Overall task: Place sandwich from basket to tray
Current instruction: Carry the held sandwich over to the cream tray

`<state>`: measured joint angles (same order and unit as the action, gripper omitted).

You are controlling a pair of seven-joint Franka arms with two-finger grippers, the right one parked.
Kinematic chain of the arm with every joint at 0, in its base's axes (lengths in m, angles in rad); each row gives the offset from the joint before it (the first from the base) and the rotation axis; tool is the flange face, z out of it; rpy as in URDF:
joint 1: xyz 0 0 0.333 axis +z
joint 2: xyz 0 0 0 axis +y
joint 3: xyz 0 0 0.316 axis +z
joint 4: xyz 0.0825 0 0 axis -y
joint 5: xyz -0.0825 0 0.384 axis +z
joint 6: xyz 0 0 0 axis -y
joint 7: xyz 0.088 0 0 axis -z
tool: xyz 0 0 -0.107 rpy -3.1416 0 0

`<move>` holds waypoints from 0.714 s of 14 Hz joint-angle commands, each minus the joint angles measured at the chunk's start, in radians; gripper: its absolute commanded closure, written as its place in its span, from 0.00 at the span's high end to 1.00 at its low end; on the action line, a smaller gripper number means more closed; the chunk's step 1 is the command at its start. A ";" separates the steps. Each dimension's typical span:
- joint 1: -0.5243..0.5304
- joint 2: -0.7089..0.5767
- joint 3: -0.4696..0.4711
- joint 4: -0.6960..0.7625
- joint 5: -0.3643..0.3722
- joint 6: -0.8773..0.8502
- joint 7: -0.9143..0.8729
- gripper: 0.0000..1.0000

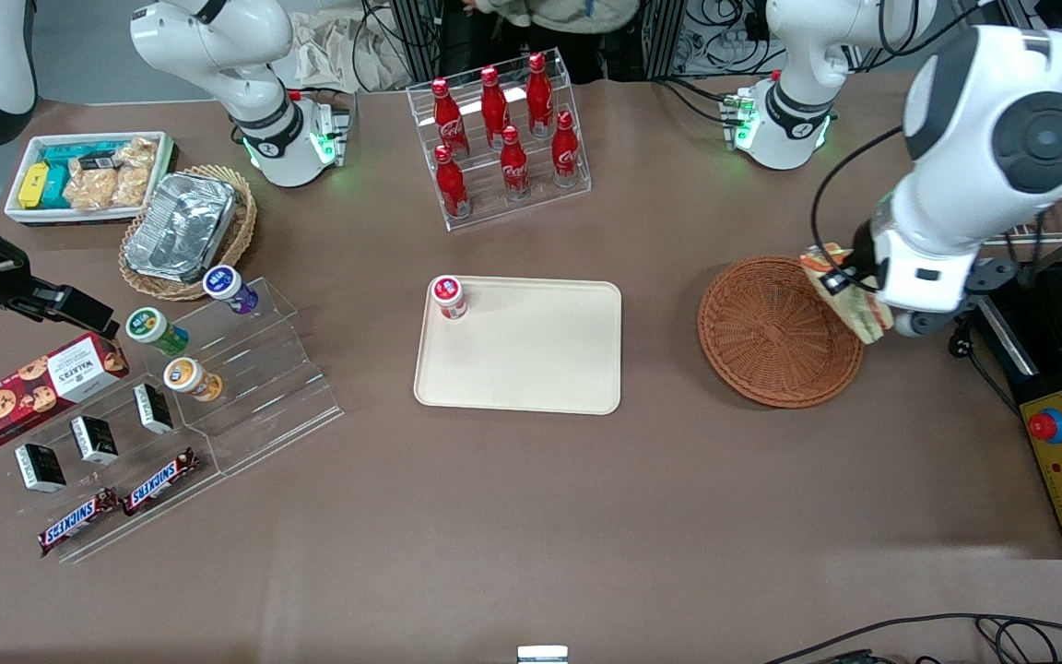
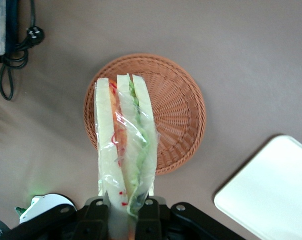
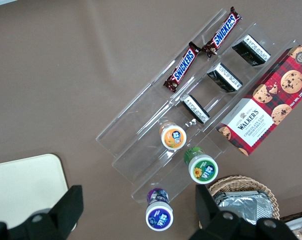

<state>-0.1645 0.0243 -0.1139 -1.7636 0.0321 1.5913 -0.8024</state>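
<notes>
Between the fingers [image 2: 97, 216] of the left arm's gripper [image 2: 125, 216], clamped at its broad end: the sandwich [image 2: 125, 145], wrapped in clear film, lifted clear above the basket [image 2: 178, 115]. Long axis running straight out from the jaws, narrow tip farthest from the gripper, over the basket's weave near the rim. Bread slices standing on edge, side by side, with orange, red and green filling between them.

In the front view, a good part of the sandwich [image 1: 849, 295] showing, partly covered by the gripper [image 1: 854, 286], at the basket's [image 1: 771, 332] edge toward the working arm's end of the table. Wrist view alone giving the layers, the film and the grip; front view alone giving the whole table.

Basket bare inside. Beside it, toward the parked arm's end, the tray [image 1: 531, 360], with a small red-labelled cup [image 1: 448, 297] standing in the corner farthest from the front camera. A corner of the tray [image 2: 270, 195] also caught by the left wrist camera, apart from the basket.

Farther from the front camera than the tray, a clear rack of red bottles [image 1: 499, 134]. Toward the parked arm's end, a stepped clear stand [image 1: 218, 387] with cups, small dark boxes and Snickers bars [image 1: 121, 503], a red Walkers biscuit box [image 1: 33, 387], a tan basket holding a foil container [image 1: 182, 226] and a white bin of snack packs [image 1: 88, 175].
</notes>
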 commanded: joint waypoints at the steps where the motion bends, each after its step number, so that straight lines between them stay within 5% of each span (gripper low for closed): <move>1: -0.006 0.000 -0.071 0.023 -0.004 -0.030 0.025 0.00; 6: -0.039 0.054 -0.232 0.026 0.008 -0.034 0.019 0.00; 10: -0.107 0.140 -0.251 0.032 -0.044 0.106 0.025 0.00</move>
<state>-0.2489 0.1061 -0.3677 -1.7641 0.0080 1.6456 -0.7925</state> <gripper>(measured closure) 0.811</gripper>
